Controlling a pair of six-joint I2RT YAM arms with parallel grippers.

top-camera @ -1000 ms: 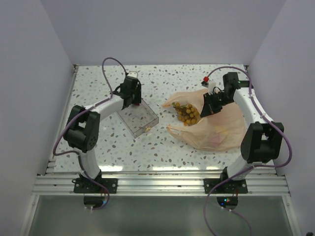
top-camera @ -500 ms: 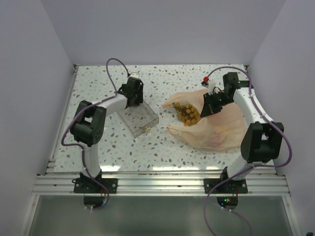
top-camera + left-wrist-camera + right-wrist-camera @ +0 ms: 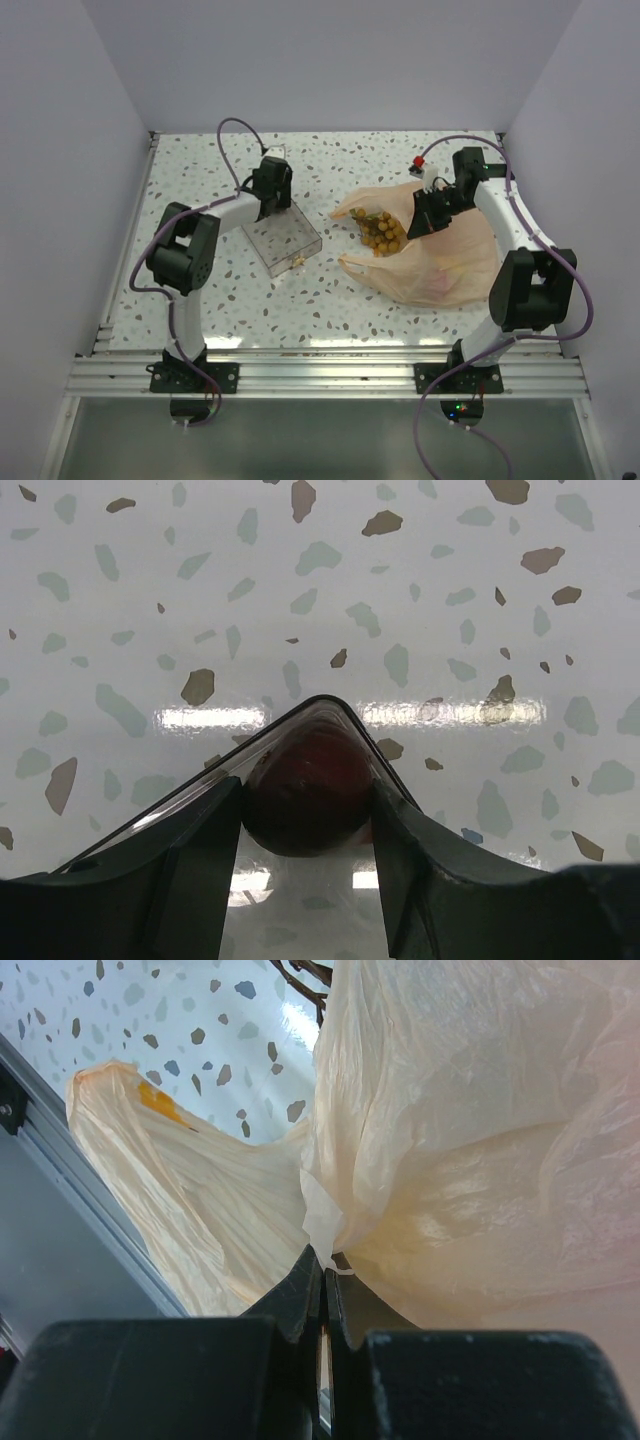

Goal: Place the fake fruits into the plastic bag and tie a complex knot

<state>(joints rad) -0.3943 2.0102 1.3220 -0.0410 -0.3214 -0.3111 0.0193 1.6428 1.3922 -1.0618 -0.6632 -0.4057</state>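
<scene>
The peach-orange plastic bag (image 3: 440, 262) lies at the right with its mouth facing left. The tan-brown grape cluster (image 3: 383, 232) sits in that mouth. My right gripper (image 3: 425, 215) is shut on a fold of the bag's film (image 3: 330, 1210) at its upper edge. A yellow patch (image 3: 160, 1103) shows through the film. My left gripper (image 3: 270, 192) is at the far corner of the clear tray (image 3: 290, 245). In the left wrist view its fingers (image 3: 200, 840) press both sides of a dark red apple (image 3: 310, 800) in that tray corner. The other fruits are hidden.
A small tan bit (image 3: 297, 262) lies at the tray's near right corner. A small red thing (image 3: 418, 163) shows by the right arm's far side. The metal rail (image 3: 320, 375) runs along the near edge, and walls close three sides.
The left arm's elbow has swung right and its gripper has edged slightly right at the tray's far corner. The right arm and the bag have not moved.
</scene>
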